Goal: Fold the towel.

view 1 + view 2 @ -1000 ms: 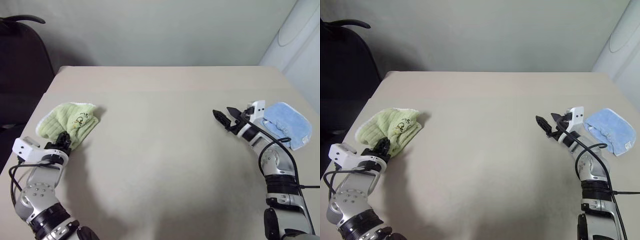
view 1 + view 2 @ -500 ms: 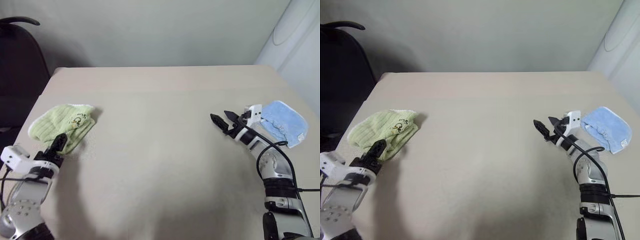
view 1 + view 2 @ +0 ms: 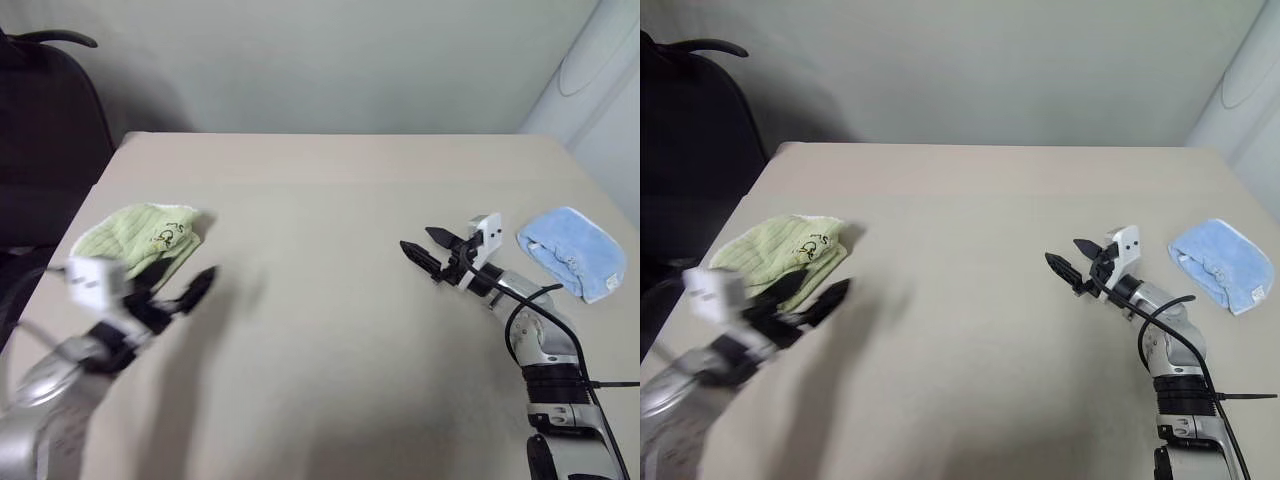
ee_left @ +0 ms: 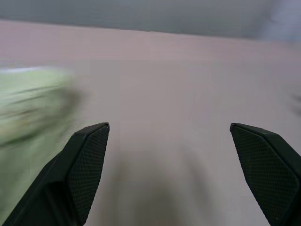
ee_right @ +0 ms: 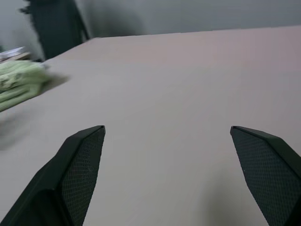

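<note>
**Both claws wide and empty, green towel folded at the left of the worktop**

Starting at the far left of my head view: a dark chair (image 3: 45, 120) fills the upper left corner, just off the edge of the beige worktop (image 3: 330, 200). On the worktop's left side, in the middle-left of the frame, lies the towel (image 3: 140, 238), light green and fuzzy, bunched into a folded bundle with a small dark embroidered mark on its upper face. It rests flat on the surface, with nothing gripping it.

Just below and to the right of the towel I've got my left claw (image 3: 185, 292), blurred in the frame, its two black fingers spread wide with nothing between them. It sits near the towel's lower right edge but apart from it. Looking along the left wrist camera, the fingers (image 4: 84, 160) stand far apart over bare worktop, and the towel (image 4: 28, 103) shows as a green smear off to one side.

The centre of the worktop is plain beige.

Moving right, my right claw (image 3: 425, 250) sits at middle-right of the frame, pointing towards the centre, fingers fully parted, holding nothing. The right wrist camera has those fingers (image 5: 80, 165) splayed over the surface.

Furthest right, near the worktop's edge, a folded light blue towel (image 3: 568, 250) lies just beyond the right wrist.
</note>
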Available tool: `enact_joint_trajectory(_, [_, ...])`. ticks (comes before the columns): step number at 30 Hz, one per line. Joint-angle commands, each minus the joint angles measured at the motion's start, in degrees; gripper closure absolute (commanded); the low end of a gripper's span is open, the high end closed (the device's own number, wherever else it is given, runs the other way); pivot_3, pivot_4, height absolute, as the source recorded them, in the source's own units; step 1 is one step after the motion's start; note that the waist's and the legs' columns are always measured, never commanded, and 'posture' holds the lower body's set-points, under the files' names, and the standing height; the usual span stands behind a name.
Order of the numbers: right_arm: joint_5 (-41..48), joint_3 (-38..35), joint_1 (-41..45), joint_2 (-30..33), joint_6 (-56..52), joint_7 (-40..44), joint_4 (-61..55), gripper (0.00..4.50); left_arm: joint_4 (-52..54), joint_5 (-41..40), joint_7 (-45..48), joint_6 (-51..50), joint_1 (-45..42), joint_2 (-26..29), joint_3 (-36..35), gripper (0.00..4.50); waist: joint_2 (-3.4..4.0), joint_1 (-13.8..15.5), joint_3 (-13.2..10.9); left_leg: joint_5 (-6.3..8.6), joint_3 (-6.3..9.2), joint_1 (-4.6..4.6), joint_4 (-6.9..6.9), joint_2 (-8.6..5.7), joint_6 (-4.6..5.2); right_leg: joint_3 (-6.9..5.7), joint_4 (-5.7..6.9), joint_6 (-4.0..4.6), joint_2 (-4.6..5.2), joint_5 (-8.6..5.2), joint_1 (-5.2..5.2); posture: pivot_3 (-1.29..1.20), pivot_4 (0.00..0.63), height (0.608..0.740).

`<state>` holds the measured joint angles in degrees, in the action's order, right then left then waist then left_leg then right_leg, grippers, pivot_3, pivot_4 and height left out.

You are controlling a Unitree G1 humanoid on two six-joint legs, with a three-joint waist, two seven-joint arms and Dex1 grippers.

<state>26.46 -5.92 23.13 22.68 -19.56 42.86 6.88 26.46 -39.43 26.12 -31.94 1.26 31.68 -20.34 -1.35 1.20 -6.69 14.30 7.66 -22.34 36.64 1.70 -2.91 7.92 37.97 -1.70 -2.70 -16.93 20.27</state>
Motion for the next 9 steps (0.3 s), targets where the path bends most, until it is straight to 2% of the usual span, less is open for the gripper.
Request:
enact_joint_trajectory(1, [-1.76, 0.36, 0.58, -0.32, 3.38, 0.26, -0.15, 0.0, -5.6, 8.71, -0.83, 5.33, -6.68, -2.4, 8.9, 0.03, 0.01, -0.33, -0.01, -0.05, -0.01, 0.0, -0.02, 0.0, -0.09, -0.01, 0.0, 0.01, 0.0, 0.01, 0.03, 0.0, 0.15, 0.74])
enact_joint_trajectory(4, [-2.03, 0.21, -0.59, -0.9, 4.27, -0.44, -1.56, 0.0, -13.0, 14.25, -1.78, 8.54, -12.77, -5.26, 13.67, 0.03, 0.02, -0.61, -0.02, -0.09, -0.04, -0.09, -0.09, 0.03, -0.15, 0.01, 0.03, 0.02, 0.0, 0.02, 0.16, 0.0, 0.15, 0.74])
enact_joint_trajectory(9, [-1.8, -1.53, -3.25, -1.09, 4.81, -2.31, -3.61, 0.0, -18.34, 16.41, -0.27, 10.13, -16.04, -6.7, 14.69, 0.03, 0.02, -0.77, -0.02, -0.09, -0.03, -0.17, -0.09, 0.05, -0.14, 0.01, 0.03, 0.01, 0.0, 0.03, 0.22, 0.0, 0.15, 0.74])
